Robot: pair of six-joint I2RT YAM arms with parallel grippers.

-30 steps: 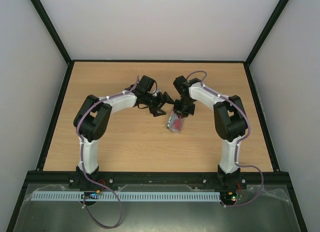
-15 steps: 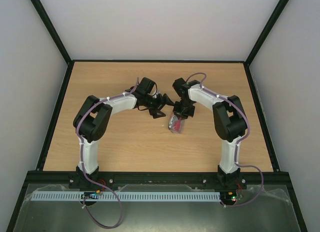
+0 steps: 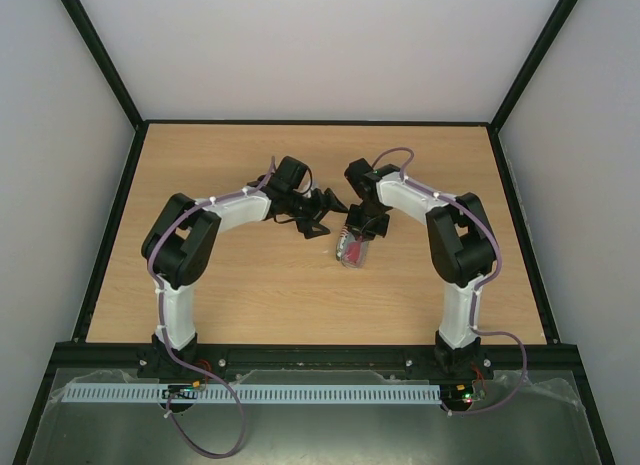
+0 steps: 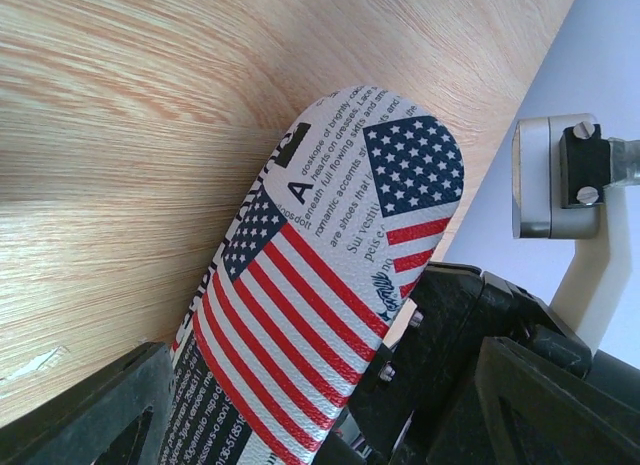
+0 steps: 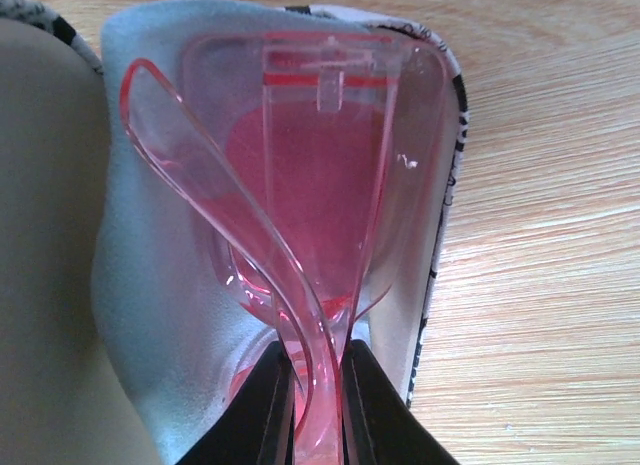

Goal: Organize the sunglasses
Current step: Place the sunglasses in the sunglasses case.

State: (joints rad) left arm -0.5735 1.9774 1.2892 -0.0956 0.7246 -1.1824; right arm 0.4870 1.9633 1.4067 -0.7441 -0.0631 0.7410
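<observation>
R gripper (image 5: 317, 390) pinches sunglasses (image 5: 320, 165) by crossed temple arms, L gripper (image 4: 280, 405) stands open beside case (image 4: 330, 235); I judge them light, slick, brittle, so gentle squeeze, off lenses.

Overhead view faces down; both wrist views closely share the case (image 4: 320, 285).

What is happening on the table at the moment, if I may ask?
The right tool is shut on the folded temple arms of the red-tinted sunglasses. It holds them over the light-blue cloth lying in the open flag-patterned case. The left tool stands open beside that case on the wooden table. The sunglasses look partly inside the case and are not yet released.
</observation>
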